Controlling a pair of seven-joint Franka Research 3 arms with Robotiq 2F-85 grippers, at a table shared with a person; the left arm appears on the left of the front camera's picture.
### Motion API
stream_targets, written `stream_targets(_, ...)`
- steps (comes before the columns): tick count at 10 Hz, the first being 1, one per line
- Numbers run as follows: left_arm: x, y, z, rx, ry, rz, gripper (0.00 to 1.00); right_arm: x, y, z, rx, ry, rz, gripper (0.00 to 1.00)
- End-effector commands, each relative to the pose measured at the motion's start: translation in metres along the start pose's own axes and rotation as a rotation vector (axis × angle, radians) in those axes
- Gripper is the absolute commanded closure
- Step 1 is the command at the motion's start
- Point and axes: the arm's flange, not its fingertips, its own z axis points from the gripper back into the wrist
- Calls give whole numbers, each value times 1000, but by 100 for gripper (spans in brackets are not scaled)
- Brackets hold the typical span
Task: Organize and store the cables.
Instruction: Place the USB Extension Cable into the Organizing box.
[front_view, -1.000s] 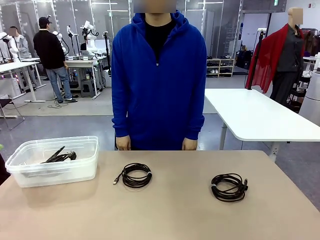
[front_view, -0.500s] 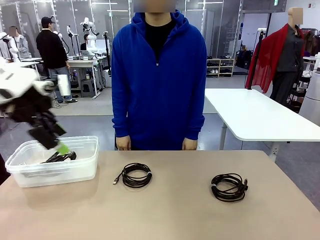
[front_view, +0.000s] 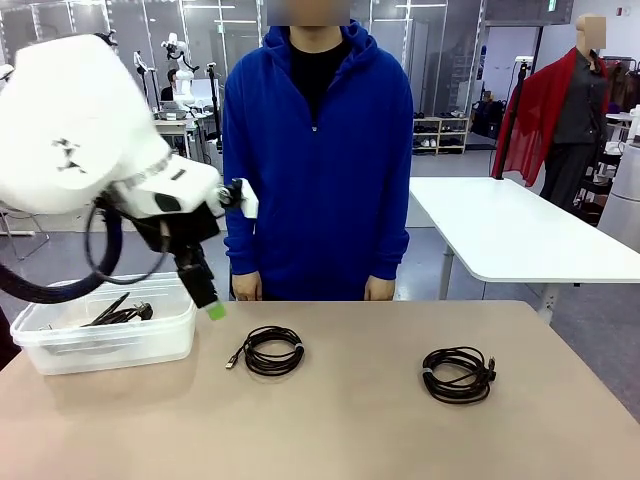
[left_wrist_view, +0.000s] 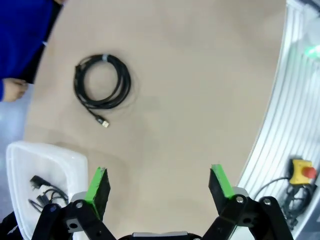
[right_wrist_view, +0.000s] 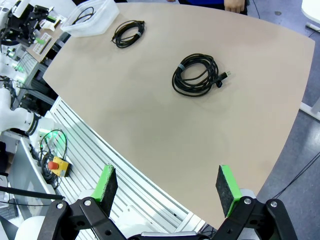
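A beige table (front_view: 350, 420) carries 1 clear plastic tub (front_view: 120, 345) at its far left corner, and a person in a blue hooded top (front_view: 318, 170) stands at the middle of its far edge. Behind the person, to the right, stands 1 white table (front_view: 510, 230). Past the beige table's near edge lies ribbed metal decking (left_wrist_view: 280, 125), with 1 red button on a yellow box (left_wrist_view: 303, 171) beside it.

Bench (front_view: 350, 430): smooth matt beige, laminate look. Bin (front_view: 120, 348): translucent plastic, slight gloss. Thin cable coil (front_view: 272, 351) just beside the bin and thicker cable coil (front_view: 458, 374) well apart from the bin: matt black rubbery jacket. Left arm (front_view: 70, 130) shell above the bin: glossy white plastic. Left gripper (left_wrist_view: 158, 169) fingers (left_wrist_view: 96, 184): matt black, green pads. Hoodie (front_view: 318, 170): blue cloth.
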Motion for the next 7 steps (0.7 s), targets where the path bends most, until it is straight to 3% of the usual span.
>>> stream_targets(1, 26, -2, -19, 21, 69, 30, 0, 0, -1, 0, 10, -12, 13, 0)
stream_targets(7, 29, -11, -35, -10, 66, 51, 0, 0, -1, 0, 10, -12, 13, 0)
